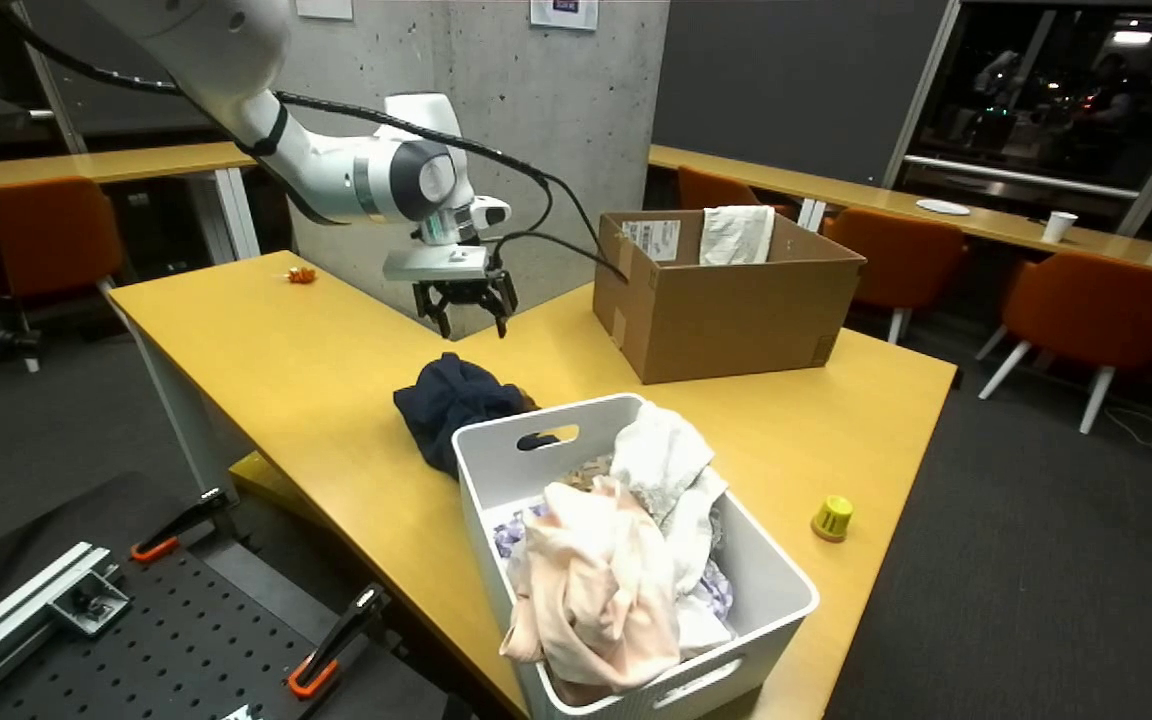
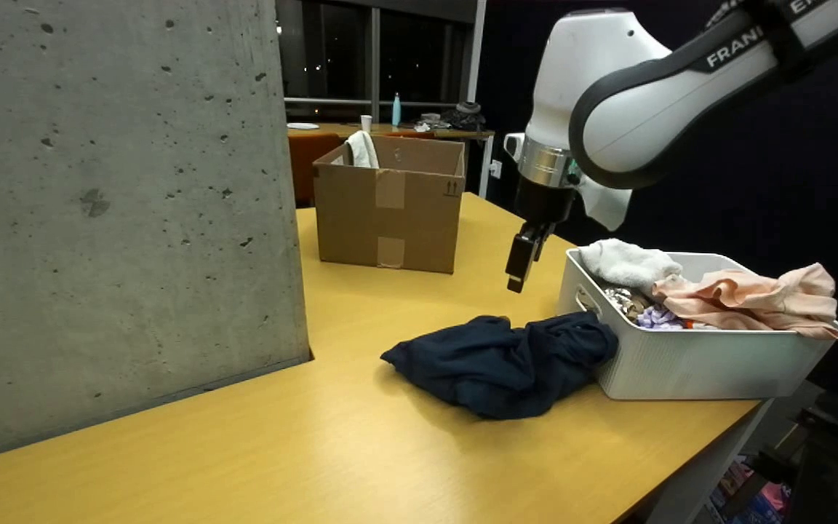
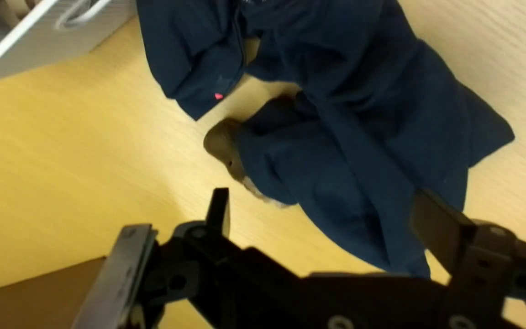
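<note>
My gripper [image 1: 474,328] is open and empty, fingers pointing down, above the yellow table [image 1: 336,370]. It also shows in an exterior view [image 2: 519,280] and the wrist view [image 3: 320,198]. Nearest below it is a crumpled dark blue cloth [image 1: 451,395], [image 2: 499,367], [image 3: 372,119]; the fingers appear apart from it. A brown item [image 3: 224,141] pokes out from under the cloth, mostly hidden. The cloth lies against a white basket [image 1: 781,655], [image 2: 710,367]. The basket holds a peach cloth [image 1: 601,585], [image 2: 753,298], a white cloth [image 1: 661,450], [image 2: 630,263] and purple patterned pieces.
An open cardboard box [image 1: 746,320], [image 2: 390,218] stands on the table with a white cloth [image 1: 736,235] over its rim. A concrete pillar [image 2: 128,218] borders the table. A yellow cup-like item [image 1: 833,518] and a small orange item [image 1: 301,275] lie near the table edges.
</note>
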Robot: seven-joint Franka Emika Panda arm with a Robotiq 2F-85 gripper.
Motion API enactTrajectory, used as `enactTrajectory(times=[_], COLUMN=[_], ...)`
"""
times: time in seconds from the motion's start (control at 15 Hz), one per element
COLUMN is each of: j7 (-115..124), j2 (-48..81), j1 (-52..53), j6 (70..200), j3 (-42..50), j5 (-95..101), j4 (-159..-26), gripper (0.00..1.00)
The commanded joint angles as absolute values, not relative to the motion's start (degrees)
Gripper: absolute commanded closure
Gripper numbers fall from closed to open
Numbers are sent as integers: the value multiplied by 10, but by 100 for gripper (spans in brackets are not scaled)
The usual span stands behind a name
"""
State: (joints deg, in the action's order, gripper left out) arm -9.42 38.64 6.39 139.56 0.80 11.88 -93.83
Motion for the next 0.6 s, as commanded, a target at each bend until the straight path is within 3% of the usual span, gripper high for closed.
enactTrajectory(times=[0.0,0.53], j7=[-91,-92], j2=[375,433], j1=[45,46], j6=[1405,1496], j3=[-18,-53], j5=[95,56], j4=[-999,-1014], gripper=[0,0])
